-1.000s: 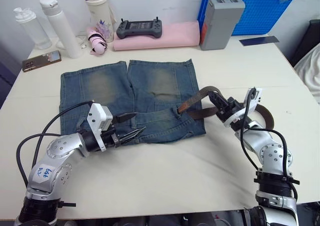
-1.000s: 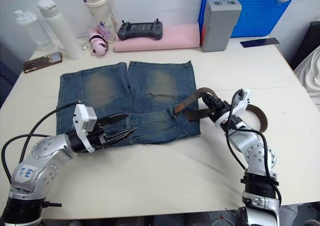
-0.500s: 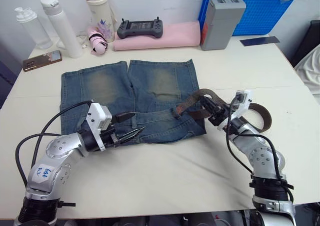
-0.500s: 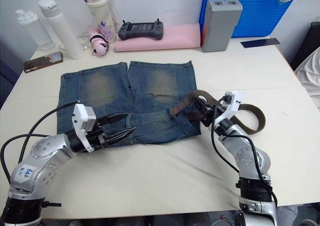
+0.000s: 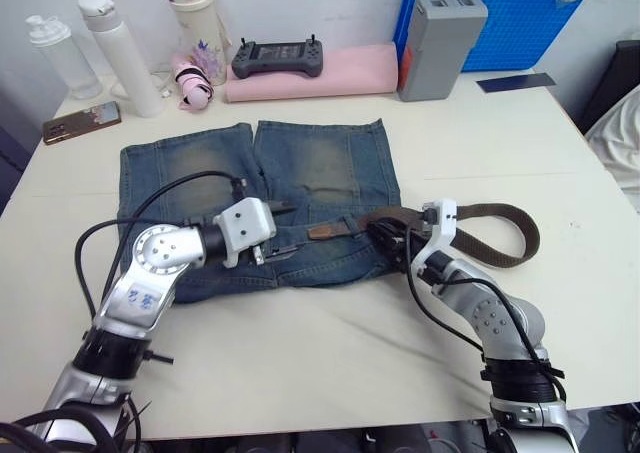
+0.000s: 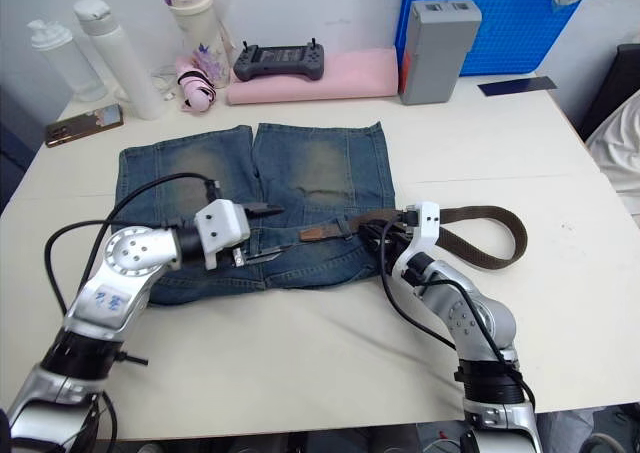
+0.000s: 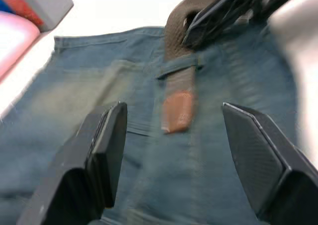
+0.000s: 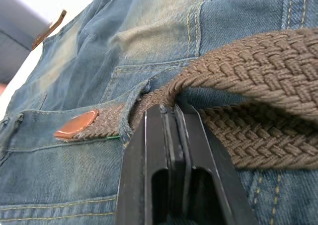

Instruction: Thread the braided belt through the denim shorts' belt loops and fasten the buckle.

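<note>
We see our right gripper [image 8: 171, 120] pinched tight on the braided belt [image 5: 495, 213], hiding the strap where it meets a belt loop [image 8: 135, 103] on the denim shorts [image 5: 210, 168], mid-bench. Our left gripper [image 7: 174, 135] hovers partly open, empty, over the belt's leather tip. The left arm's label is unreadable.
</note>
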Controlling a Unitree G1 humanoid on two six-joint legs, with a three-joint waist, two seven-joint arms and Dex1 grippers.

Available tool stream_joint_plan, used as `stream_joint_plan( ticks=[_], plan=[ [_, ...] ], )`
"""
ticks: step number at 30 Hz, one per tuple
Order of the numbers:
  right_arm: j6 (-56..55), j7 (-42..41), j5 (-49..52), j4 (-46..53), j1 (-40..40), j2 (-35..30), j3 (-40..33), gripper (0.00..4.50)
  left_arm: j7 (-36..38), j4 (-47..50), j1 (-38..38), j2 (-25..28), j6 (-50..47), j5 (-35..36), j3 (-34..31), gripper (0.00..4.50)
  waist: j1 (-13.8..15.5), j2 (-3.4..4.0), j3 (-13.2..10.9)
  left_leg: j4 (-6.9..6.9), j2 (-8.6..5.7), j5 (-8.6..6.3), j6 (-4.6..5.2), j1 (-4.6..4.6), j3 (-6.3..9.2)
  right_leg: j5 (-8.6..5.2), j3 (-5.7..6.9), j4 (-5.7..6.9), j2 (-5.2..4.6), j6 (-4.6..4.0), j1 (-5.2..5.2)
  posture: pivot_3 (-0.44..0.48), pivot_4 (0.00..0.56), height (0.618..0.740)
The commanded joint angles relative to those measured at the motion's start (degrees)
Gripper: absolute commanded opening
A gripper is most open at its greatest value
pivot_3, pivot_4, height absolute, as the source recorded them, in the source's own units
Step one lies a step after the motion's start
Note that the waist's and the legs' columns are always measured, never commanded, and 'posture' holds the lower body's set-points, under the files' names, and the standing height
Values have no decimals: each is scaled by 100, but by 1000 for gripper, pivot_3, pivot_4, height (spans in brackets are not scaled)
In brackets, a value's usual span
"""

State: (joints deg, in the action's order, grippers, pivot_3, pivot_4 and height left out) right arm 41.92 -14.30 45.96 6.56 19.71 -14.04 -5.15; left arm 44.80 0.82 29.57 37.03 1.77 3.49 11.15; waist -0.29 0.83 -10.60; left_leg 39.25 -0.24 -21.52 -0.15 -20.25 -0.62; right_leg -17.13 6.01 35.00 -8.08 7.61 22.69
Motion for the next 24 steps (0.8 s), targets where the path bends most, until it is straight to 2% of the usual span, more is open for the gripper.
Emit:
stream_joint_plan(
  ticks=[1,4,14,15,17,18,20,23,24],
  plan=[
    [153,89,23,41,-75,154,-87,0,9,-968,397,-45,1196,-716,318,3327,-15,0,0,-1,2,0,0,0,0,0,0,0,3,0,0,0,150,739],
    [187,109,26,122,-127,229,-171,0,-74,-1691,723,-200,1761,-1048,489,3327,-1,-2,1,-1,2,0,0,0,-1,0,2,1,2,0,1,0,150,739],
    [216,251,-20,492,-345,432,-203,0,-80,-3079,1344,-816,2414,-1451,722,3327,16,-16,9,12,1,0,1,-2,3,1,3,9,0,2,-1,0,150,739],
    [210,254,-15,513,-359,441,-210,0,-96,-3187,1369,-848,2475,-1494,741,2973,13,-16,9,13,1,0,1,-2,3,1,4,9,0,2,-1,0,150,739],
    [195,266,-10,533,-369,461,-231,0,-43,-3276,1378,-911,2558,-1446,738,2541,14,-17,10,13,1,0,1,-2,3,1,4,10,-1,2,-2,0,150,739],
    [189,270,-14,539,-370,469,-236,0,-26,-3290,1381,-929,2593,-1425,730,2045,9,-17,10,14,1,0,1,-2,3,1,4,10,-1,2,-2,0,150,739],
    [186,276,-30,545,-369,486,-235,0,1,-3295,1383,-935,2649,-1413,717,1472,4,-17,10,14,1,0,1,-1,3,1,4,10,0,2,-2,0,150,739],
    [168,271,-62,543,-366,513,-234,0,-13,-3326,1412,-931,2706,-1451,713,119,3,-17,10,14,2,0,1,-1,4,1,4,11,0,2,-2,0,150,739],
    [164,263,-75,537,-363,517,-237,0,-4,-3323,1427,-930,2713,-1452,714,16,3,-17,10,14,2,0,1,-1,4,1,4,11,0,2,-2,0,150,739]
  ],
)
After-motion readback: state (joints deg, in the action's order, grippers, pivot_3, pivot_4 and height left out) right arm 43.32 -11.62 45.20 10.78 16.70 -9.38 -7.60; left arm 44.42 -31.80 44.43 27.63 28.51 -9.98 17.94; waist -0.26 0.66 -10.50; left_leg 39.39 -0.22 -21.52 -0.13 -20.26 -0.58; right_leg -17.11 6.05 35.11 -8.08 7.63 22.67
